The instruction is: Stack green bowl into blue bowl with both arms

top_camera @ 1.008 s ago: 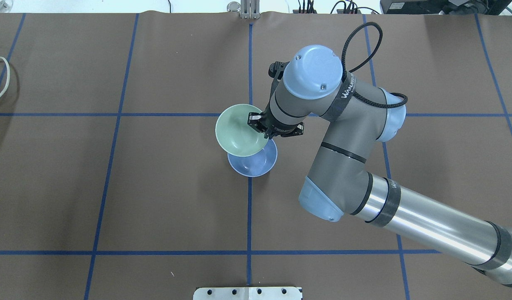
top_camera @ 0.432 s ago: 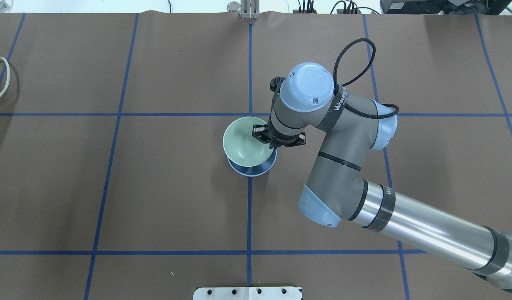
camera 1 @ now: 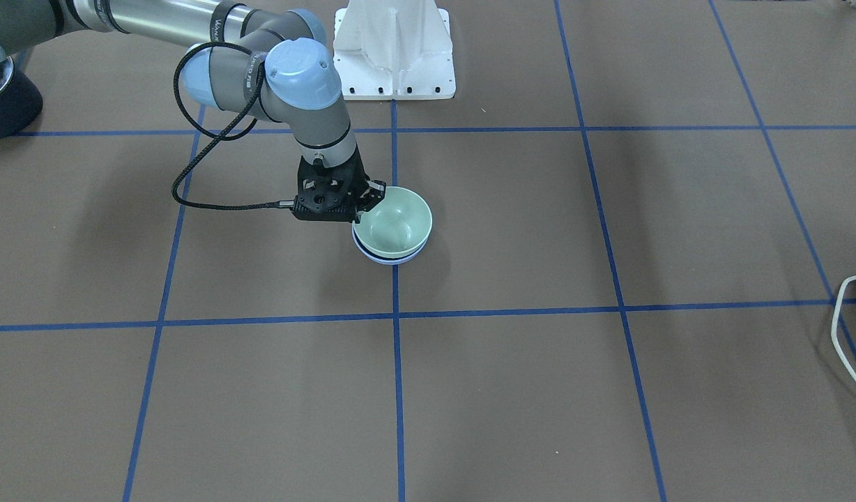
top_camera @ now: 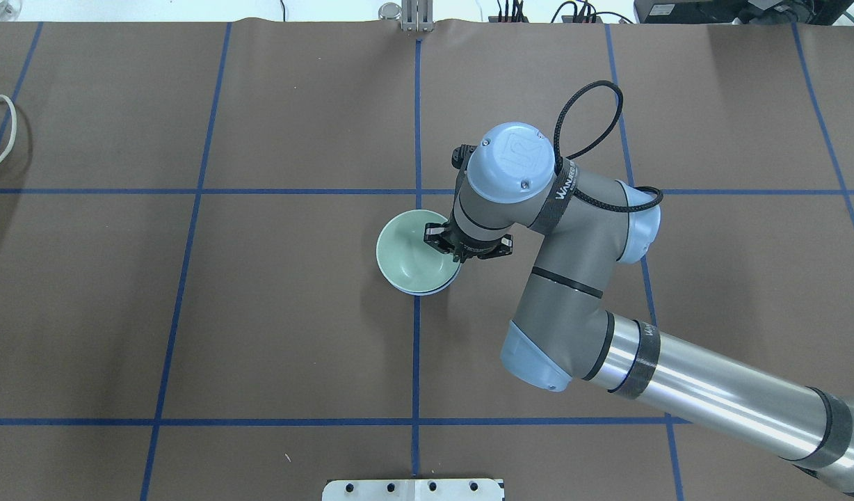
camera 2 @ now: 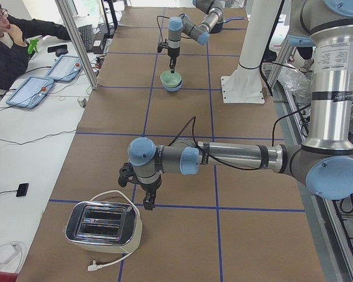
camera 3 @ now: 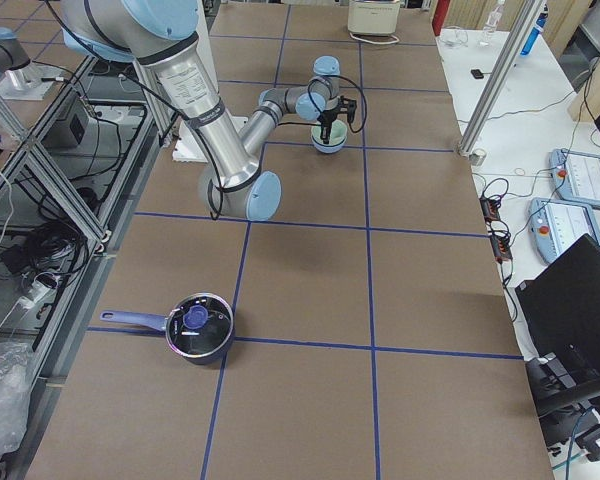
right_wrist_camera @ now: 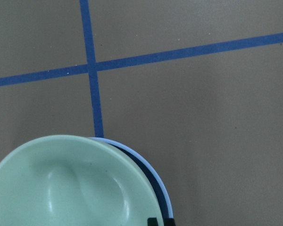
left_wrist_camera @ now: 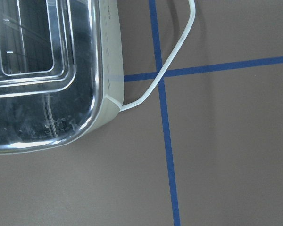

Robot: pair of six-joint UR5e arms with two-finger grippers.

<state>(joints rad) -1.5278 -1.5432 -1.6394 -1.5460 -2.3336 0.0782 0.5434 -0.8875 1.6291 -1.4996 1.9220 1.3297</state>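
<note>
Your right black gripper (camera 1: 364,209) is clamping the glossy mint-green round bowl (camera 1: 394,224), which is nesting inside the glossy periwinkle-blue round bowl (camera 1: 392,261). Your left gripper is holding nothing, but you cannot tell whether it is open.

Only a thin crescent of the blue bowl (camera 1: 390,262) shows. The green bowl (right_wrist_camera: 70,188) covers the rest and is itself cut off by the right wrist view's lower edge. The right end effector (top_camera: 445,248) is plainly visible in the front view, closed on the green bowl's rim. The left end effector (camera 2: 147,205) is empty, but whether it is open cannot be judged. The toaster (left_wrist_camera: 47,75) runs off the left wrist view.
</note>
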